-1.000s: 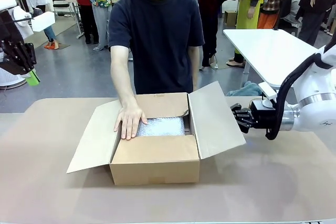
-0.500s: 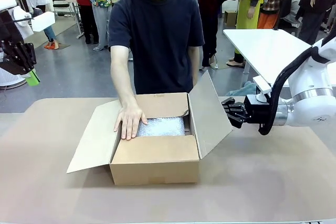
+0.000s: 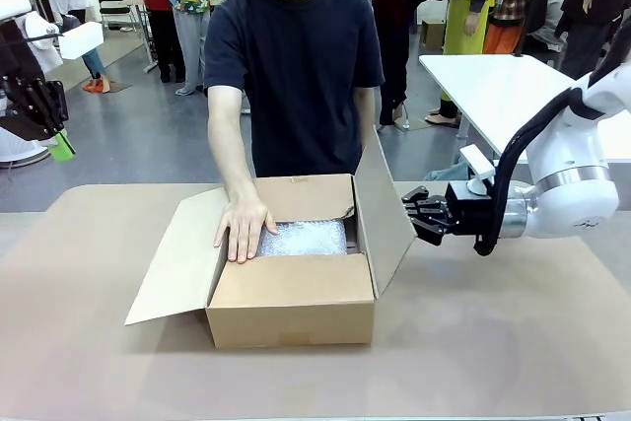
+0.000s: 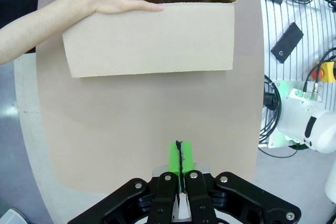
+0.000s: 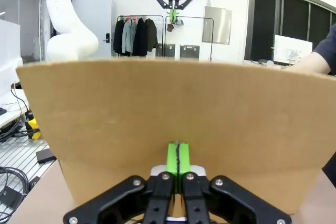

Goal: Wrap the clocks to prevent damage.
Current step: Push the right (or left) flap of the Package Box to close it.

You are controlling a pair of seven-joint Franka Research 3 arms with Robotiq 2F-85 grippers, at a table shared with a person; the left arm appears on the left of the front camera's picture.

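Pinched closed, the right gripper (image 3: pixel 406 212) presses the right cardboard flap (image 3: pixel 383 212), apparently to fold it over the bubble-wrapped clocks (image 3: pixel 308 238) under a person's hand (image 3: pixel 244 229).

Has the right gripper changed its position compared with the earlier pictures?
Yes. The right gripper, shut, has moved leftward in the front view, toward the cardboard box, which stayed in place, and the flap beside it now stands steeper.

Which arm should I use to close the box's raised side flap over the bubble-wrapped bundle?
Right. The right hand, shut, sits against the outside of that flap, ready to push it inward. The left hand, also shut, hangs high, well away from the box.
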